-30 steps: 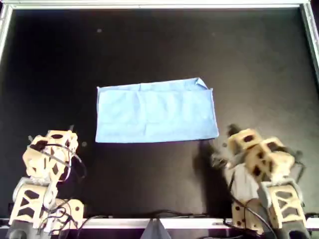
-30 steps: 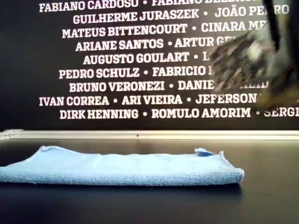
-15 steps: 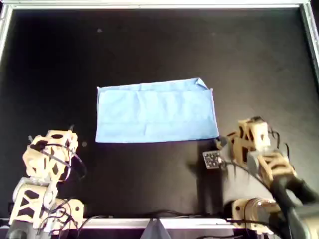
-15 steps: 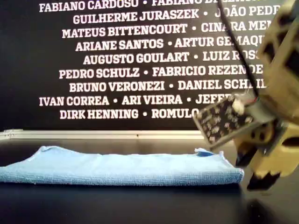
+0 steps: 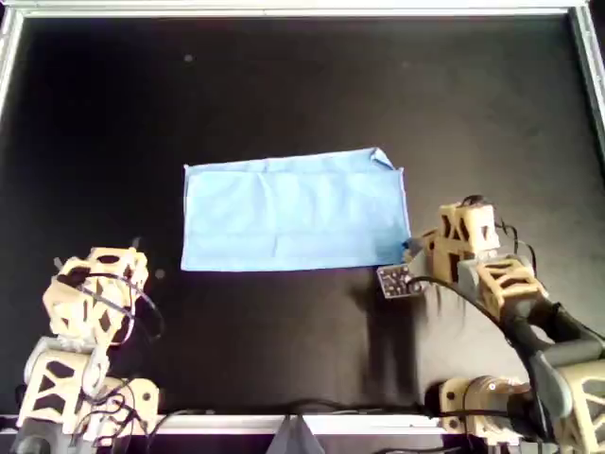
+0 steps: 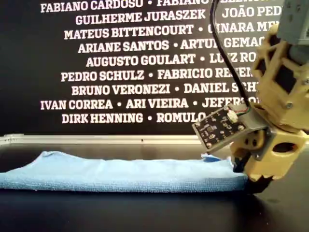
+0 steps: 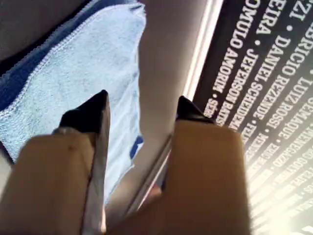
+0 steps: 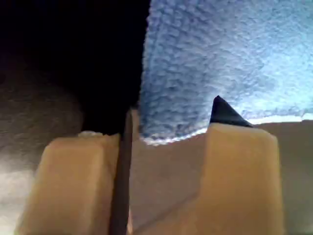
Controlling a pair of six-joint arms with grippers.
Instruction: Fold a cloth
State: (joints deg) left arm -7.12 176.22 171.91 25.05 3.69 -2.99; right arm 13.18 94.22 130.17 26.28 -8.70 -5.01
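Observation:
The cloth (image 5: 293,213) is a light blue rectangle lying flat on the black table, with a small flap turned up at its far right corner in the overhead view. In the exterior view the cloth (image 6: 120,174) shows as a low folded layer. My right gripper (image 5: 413,251) is down at the cloth's near right corner as the overhead view shows it, also low against the cloth's end in the exterior view (image 6: 246,178). It is open, and the cloth corner (image 8: 195,83) lies between its fingertips (image 8: 173,122). My left gripper (image 7: 142,110) is open and empty, away from the cloth (image 7: 73,73), at the overhead view's lower left (image 5: 113,265).
A metal rail (image 5: 302,9) borders the black table (image 5: 302,85) at the far side and runs down both sides in the overhead view. A dark wall with white names (image 6: 120,72) stands behind the table. A small circuit board (image 5: 397,281) sticks out of the right wrist.
My right arm swung from the overhead view's lower right to the cloth's near right corner and came down onto it. The left arm and the cloth have not moved.

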